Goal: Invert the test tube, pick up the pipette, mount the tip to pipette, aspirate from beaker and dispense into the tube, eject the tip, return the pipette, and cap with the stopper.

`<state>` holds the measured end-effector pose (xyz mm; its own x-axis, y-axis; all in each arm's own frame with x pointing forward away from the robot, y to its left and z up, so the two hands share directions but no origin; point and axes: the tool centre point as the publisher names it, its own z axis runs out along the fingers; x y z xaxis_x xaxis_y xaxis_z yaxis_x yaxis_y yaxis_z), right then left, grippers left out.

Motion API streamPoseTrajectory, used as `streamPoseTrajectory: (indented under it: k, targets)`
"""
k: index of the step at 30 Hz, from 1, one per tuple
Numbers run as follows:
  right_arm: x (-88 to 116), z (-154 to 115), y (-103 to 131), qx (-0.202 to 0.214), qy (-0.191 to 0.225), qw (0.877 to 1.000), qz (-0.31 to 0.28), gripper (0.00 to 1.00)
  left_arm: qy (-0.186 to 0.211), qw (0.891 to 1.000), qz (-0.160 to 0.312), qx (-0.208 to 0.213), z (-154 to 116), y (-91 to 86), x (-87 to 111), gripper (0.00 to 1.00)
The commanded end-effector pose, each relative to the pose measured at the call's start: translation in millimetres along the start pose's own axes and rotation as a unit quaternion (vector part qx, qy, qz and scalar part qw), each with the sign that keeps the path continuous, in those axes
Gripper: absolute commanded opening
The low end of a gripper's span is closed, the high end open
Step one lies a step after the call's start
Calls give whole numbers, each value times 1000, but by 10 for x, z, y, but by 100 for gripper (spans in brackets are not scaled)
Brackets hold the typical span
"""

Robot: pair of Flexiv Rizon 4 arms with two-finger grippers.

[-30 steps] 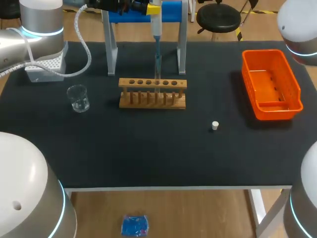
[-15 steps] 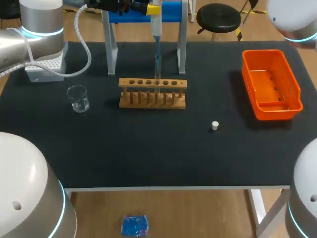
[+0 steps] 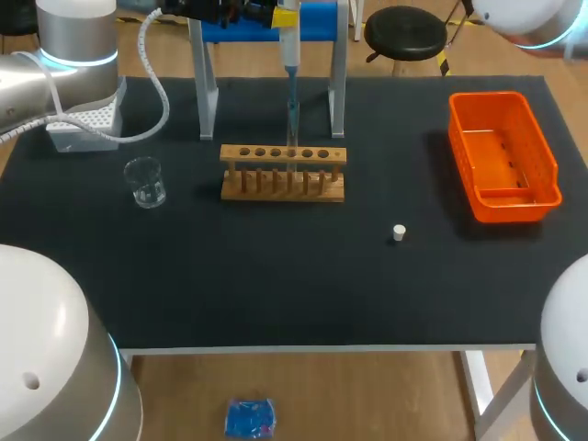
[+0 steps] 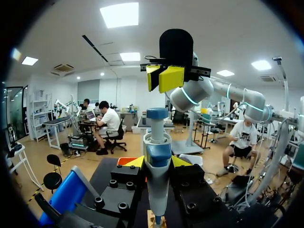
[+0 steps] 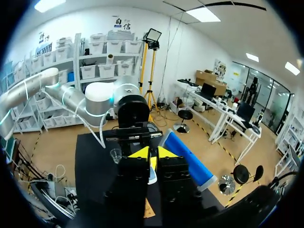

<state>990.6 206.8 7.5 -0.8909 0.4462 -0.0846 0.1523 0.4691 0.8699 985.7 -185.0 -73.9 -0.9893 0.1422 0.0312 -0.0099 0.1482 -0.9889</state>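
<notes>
While left claw point(image 4: 158, 161) pinches pipette point(image 3: 290, 55) above tube point(image 3: 292, 124) in rack point(image 3: 276, 154), right claw point(image 5: 151, 153) is still closing; beaker point(image 3: 145, 181) beside rack.

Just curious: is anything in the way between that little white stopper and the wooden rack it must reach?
Nothing visible lies between stopper and rack. But the pipette in the left hand stands over the rack's middle.

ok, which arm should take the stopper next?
Right, most likely. The stopper lies on the table right of the rack, on that arm's side. The left hand is busy: it holds the pipette over the rack.
</notes>
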Motion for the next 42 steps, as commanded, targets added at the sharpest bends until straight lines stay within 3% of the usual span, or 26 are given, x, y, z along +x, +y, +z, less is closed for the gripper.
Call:
streamPoseTrajectory:
  k: [1,17,42]
  targets:
    - [-18,59,52,11,3,1000,18,0,1,1000,0,0,-2,-4,-12,0]
    - [124,133,26,19,12,999,25,0,1,1000,0,0,-2,-4,-12,0]
    - [105,298,-37,31,17,999,30,0,1,1000,0,0,-2,-4,-12,0]
